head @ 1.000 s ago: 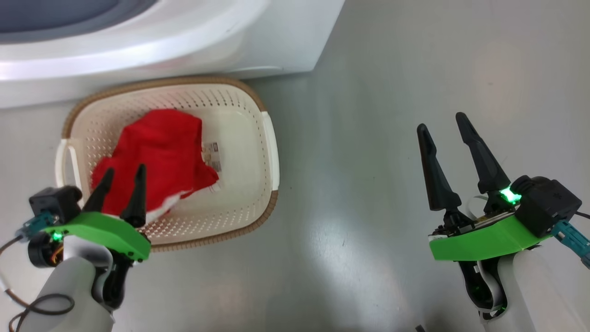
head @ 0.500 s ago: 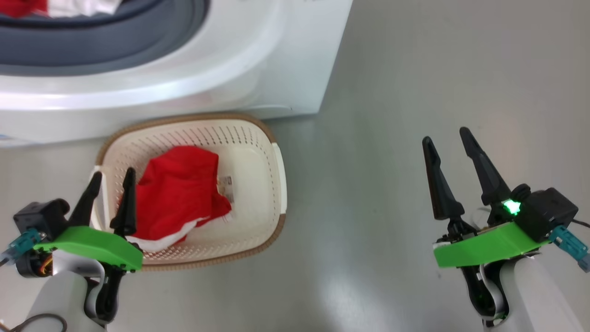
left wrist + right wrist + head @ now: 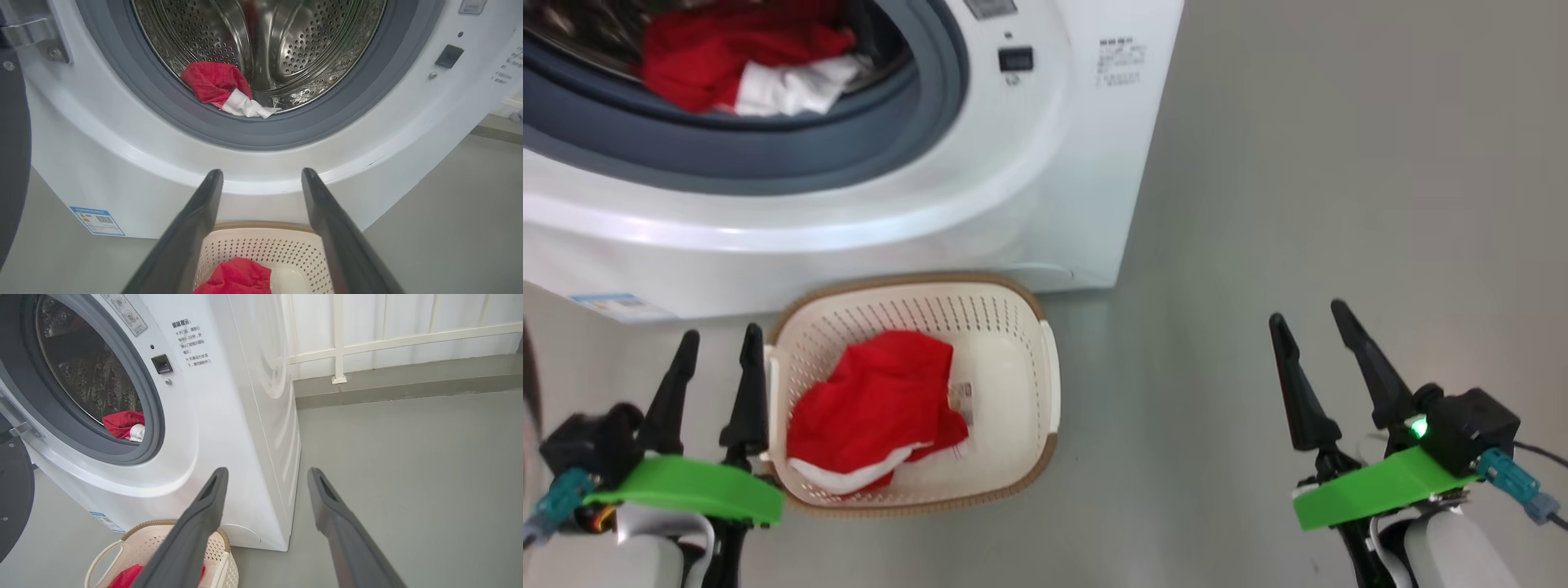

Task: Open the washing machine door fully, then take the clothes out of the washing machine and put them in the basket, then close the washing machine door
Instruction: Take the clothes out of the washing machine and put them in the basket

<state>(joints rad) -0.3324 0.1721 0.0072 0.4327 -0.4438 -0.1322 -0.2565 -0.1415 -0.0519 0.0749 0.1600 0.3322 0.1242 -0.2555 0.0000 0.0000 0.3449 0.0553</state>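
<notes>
The red clothes [image 3: 731,61] with a white part lie low in the steel drum [image 3: 310,41] of the washing machine [image 3: 1045,163], close to the front of its round mouth. One more red piece [image 3: 874,404] with a white edge lies in the basket [image 3: 915,314], on the left and near side of it, next to a small paper label on the bottom. The basket sits on the floor [image 3: 1339,163] right in front of the washing machine, under the round mouth, and its far rim is just beside the white front. A grey ring [image 3: 768,163] runs around the mouth. The door [image 3: 12,155] is swung open on the left side of the machine, and its dark edge shows there. A small blue label [image 3: 617,304] is stuck low on the white front, to the left of the basket. The left gripper [image 3: 722,331] hangs just beside the left end of the basket, with its two dark fingers spread apart and nothing between them. The right gripper [image 3: 1306,311] is well apart to the right, over the bare grey floor, and its fingers are spread wide too, holding nothing.
</notes>
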